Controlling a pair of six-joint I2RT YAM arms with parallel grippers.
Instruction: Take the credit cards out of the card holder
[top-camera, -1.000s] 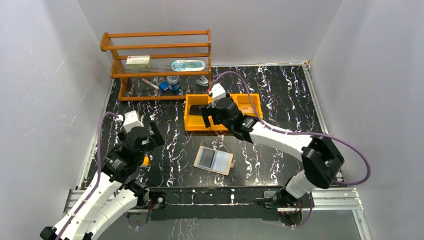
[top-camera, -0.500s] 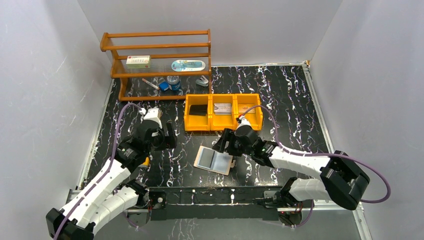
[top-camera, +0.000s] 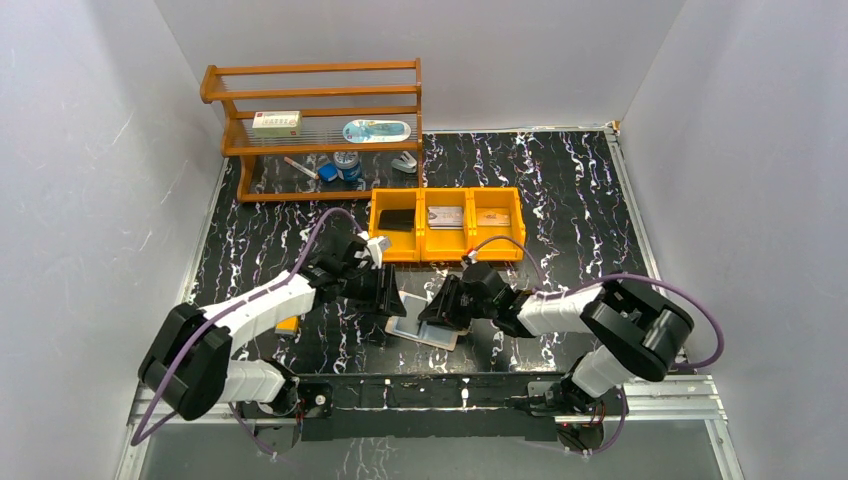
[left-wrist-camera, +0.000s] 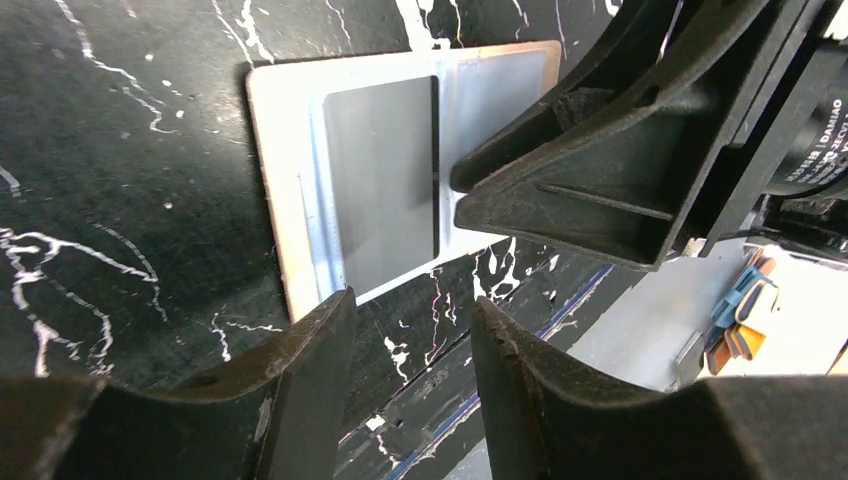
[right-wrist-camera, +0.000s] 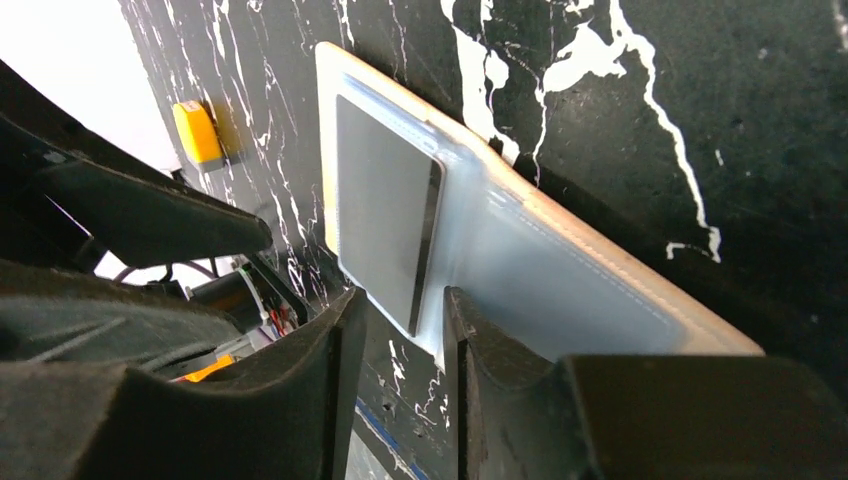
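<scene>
We note | left arm (top-camera: 262, 298), right arm (top-camera: 550, 310): white shells, black joints | cables (top-camera: 310, 235): purple | left pincer (left-wrist-camera: 412, 310), right pincer (right-wrist-camera: 402, 300): black

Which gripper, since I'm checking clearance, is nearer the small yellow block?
Left. The left gripper is at the card holder's edge facing the yellow block; the right gripper is over the holder's far half.

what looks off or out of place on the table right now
Nothing looks spilled or damaged. The card holder lies open, slightly askew to the table edge, with one grey card tucked inside.
</scene>
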